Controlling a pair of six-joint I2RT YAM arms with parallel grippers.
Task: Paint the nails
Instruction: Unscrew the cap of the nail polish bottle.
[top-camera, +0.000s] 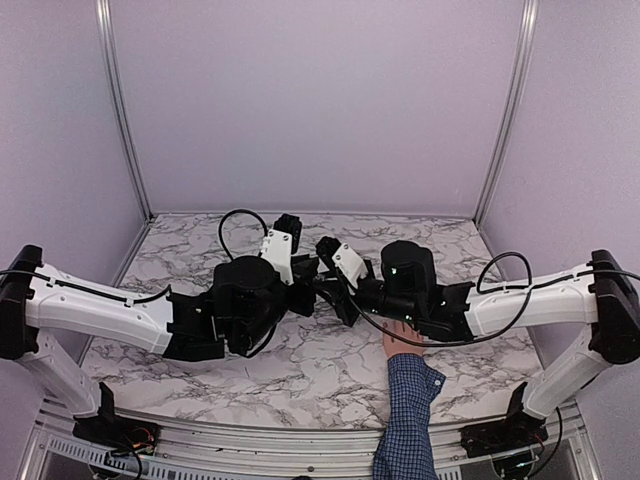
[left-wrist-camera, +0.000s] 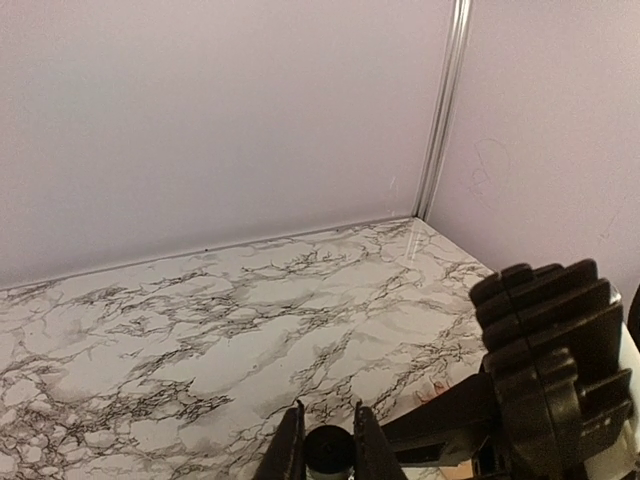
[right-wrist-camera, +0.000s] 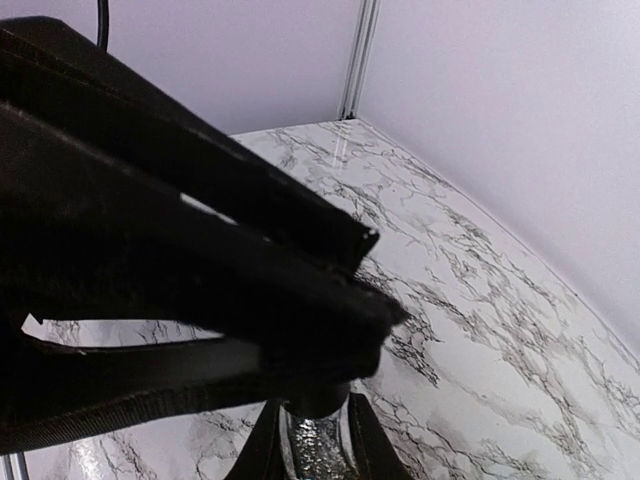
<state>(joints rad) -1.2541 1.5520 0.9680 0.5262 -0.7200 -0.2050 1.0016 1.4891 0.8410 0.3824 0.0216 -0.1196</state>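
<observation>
A pale hand (top-camera: 401, 343) in a blue checked sleeve (top-camera: 408, 415) lies on the marble table (top-camera: 300, 365) at the front right. Its fingers run under my right arm, so the nails are hidden. Both grippers meet above the table's middle. My right gripper (right-wrist-camera: 313, 425) is shut on the glittery grey body of a small bottle (right-wrist-camera: 316, 452). My left gripper (left-wrist-camera: 327, 412) is shut on the bottle's black cap (left-wrist-camera: 329, 450). From above, the left gripper (top-camera: 308, 278) and the right gripper (top-camera: 335, 297) touch tip to tip, and the bottle itself is hidden there.
Purple walls enclose the table on three sides, with metal posts (top-camera: 120, 110) at the back corners. Black cables (top-camera: 240, 222) loop off both arms. The right arm's black wrist body (left-wrist-camera: 548, 370) fills the lower right of the left wrist view.
</observation>
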